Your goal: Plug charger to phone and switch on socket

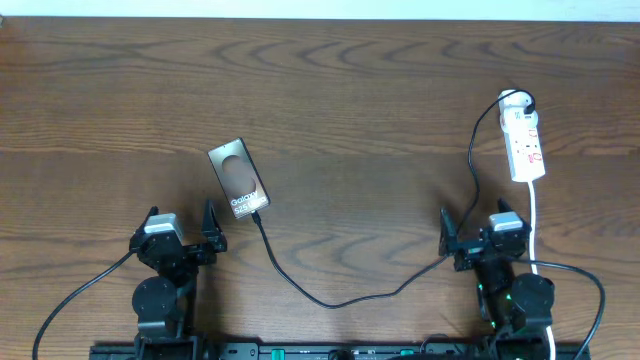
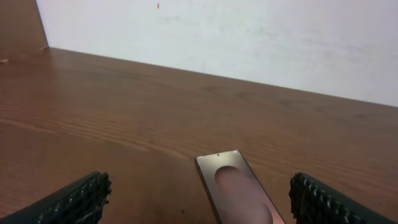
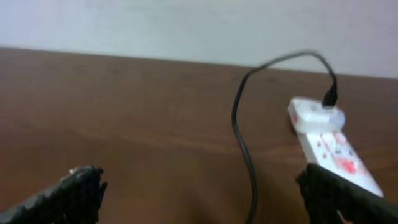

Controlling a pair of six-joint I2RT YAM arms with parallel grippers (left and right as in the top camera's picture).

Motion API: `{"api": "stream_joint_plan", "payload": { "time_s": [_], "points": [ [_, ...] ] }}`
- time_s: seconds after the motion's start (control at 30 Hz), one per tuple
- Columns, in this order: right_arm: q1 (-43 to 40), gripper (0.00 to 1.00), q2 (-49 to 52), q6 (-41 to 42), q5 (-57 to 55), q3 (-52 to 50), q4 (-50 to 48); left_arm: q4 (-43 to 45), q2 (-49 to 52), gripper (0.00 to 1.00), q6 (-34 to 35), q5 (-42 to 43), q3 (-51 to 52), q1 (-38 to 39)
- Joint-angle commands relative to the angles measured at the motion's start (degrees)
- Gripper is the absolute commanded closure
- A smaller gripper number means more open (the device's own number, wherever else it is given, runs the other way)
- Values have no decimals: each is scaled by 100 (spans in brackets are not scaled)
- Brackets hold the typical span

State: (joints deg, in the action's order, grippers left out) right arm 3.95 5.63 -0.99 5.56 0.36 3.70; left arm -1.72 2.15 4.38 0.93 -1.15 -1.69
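Observation:
The phone point(image 1: 238, 178) lies flat and slanted on the wooden table, left of centre; it also shows as a silvery slab point(image 2: 239, 190) in the left wrist view, ahead between the fingers. The charger cable point(image 1: 330, 302) runs from the phone's near end in a loop to the right and up to the far end of the white socket point(image 1: 524, 135). I cannot tell whether its tip is seated in the phone. My left gripper point(image 1: 182, 222) rests open just short of the phone, holding nothing point(image 2: 199, 211). My right gripper point(image 1: 473, 225) is open and empty point(image 3: 205, 205), with the cable point(image 3: 245, 143) and socket point(image 3: 329, 146) ahead.
The socket's thick white cord point(image 1: 535, 225) runs toward the near edge past the right arm. A pale wall point(image 2: 249, 37) stands behind the table's far edge. Both arm bases sit on a black rail point(image 1: 330, 350) at the near edge.

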Motion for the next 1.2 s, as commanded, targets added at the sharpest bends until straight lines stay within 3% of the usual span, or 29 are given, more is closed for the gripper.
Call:
{"api": "stream_joint_plan", "payload": {
  "time_s": [0.0,1.17],
  "points": [
    [11,1,-457,-269,-109,-4,44,-251,-2,6,-72,-162,92,28],
    [13,1,-531,-400,-199,-4,37,-251,-2,6,-72,-162,92,28]
  ]
}}
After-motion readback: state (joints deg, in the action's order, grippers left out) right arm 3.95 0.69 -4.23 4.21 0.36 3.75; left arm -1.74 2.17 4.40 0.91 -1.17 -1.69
